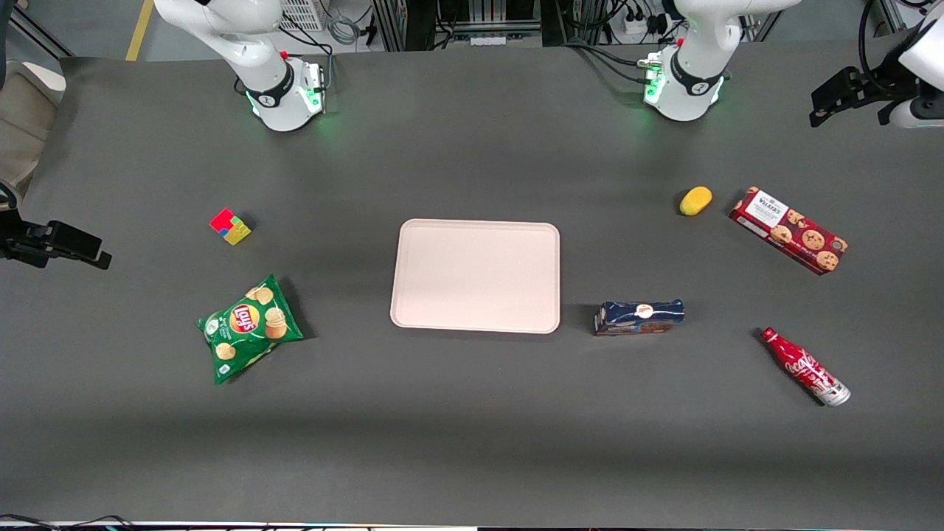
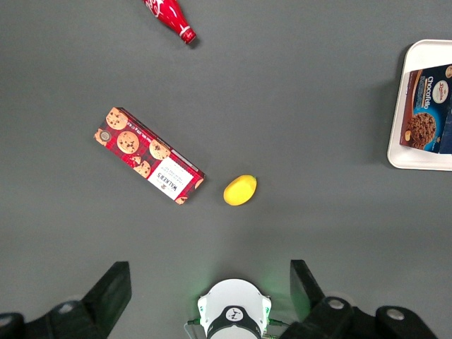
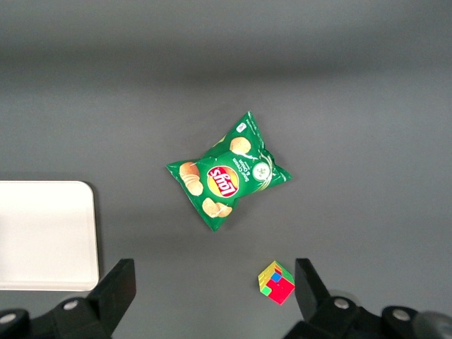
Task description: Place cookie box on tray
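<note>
Gripper released, jaws wide, high at working arm's end, top of front frame. Cookie box mid-frame on tabletop, nearer camera, long axis pointing at tray just beside.

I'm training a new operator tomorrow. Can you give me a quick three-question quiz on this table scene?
1. True or false: the gripper is shut on the cookie box.
2. What lies beside the red cookie carton? A. a yellow fruit B. a green cup C. a white plate
3. Fill in: the chip bag and the colourful ___ lie toward the parked arm's end of the table.

Key: 1. False; it is open, high above its arm's base, holding nothing. 2. A. 3. cube.
</note>
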You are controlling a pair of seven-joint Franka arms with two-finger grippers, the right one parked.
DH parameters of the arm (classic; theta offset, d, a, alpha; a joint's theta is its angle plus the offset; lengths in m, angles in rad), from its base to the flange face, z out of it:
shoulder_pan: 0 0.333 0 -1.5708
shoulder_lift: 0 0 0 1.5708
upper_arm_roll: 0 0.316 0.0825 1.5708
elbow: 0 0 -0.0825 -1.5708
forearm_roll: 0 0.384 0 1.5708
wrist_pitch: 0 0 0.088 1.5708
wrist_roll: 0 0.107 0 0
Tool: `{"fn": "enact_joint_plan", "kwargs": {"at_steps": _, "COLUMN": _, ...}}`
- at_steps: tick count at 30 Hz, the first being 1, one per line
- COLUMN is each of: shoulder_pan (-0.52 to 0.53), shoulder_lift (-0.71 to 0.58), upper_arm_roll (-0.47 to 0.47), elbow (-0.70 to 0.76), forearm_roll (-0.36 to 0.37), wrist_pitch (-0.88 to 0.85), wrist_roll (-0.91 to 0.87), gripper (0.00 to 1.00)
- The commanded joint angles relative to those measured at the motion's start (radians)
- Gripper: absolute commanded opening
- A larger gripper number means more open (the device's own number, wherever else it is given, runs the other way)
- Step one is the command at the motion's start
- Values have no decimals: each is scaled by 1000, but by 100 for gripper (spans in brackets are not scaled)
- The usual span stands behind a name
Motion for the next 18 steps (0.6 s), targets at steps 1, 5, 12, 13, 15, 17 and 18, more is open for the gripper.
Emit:
{"fn": "enact_joint_plan", "kwargs": {"at_steps": 1, "shoulder_pan": -8, "shoulder_lift": 1, "upper_arm_roll": -29, "elbow": 133, "forearm_roll": -27, "wrist_pitch": -130, "wrist_roll": -216, "gripper": 100}}
{"fn": "enact_joint_plan", "kwargs": {"at_steps": 5, "shoulder_pan": -8, "shoulder_lift": 6, "upper_arm_roll": -54, "elbow": 165, "forearm_roll": -77, "wrist_pitch": -184, "wrist_roll": -481, "gripper": 100}}
{"fn": "enact_joint_plan", "kwargs": {"at_steps": 12, "shoulder_pan": -7, "shoulder_lift": 47, "upper_arm_roll": -144, "elbow": 165, "forearm_roll": -142, "wrist_pitch": -157, "wrist_roll": -851, "gripper": 100}}
{"fn": "enact_joint_plan", "kwargs": {"at_steps": 13, "shoulder_pan": -7, "shoulder_lift": 59, "upper_arm_roll": -160, "elbow": 164, "forearm_roll": -143, "wrist_pitch": -138, "wrist_roll": -906, "gripper": 100}}
{"fn": "enact_joint_plan", "kwargs": {"at_steps": 15, "shoulder_pan": -8, "shoulder_lift": 93, "upper_arm_roll": -180, "elbow": 158, "forearm_roll": -148, "wrist_pitch": -89, "wrist_roll": -1023, "gripper": 100}}
{"fn": "enact_joint_plan", "kwargs": {"at_steps": 17, "shoulder_pan": -8, "shoulder_lift": 134, "upper_arm_roll": -207, "elbow": 147, "forearm_roll": -150, "wrist_pitch": -37, "wrist_roll": -1118, "gripper": 100}}
{"fn": "enact_joint_plan", "kwargs": {"at_steps": 18, "shoulder_pan": -8, "shoulder_lift": 154, "upper_arm_roll": -220, "elbow": 139, "forearm_roll": -150, "wrist_pitch": -5, "wrist_roll": -1158, "gripper": 100}}
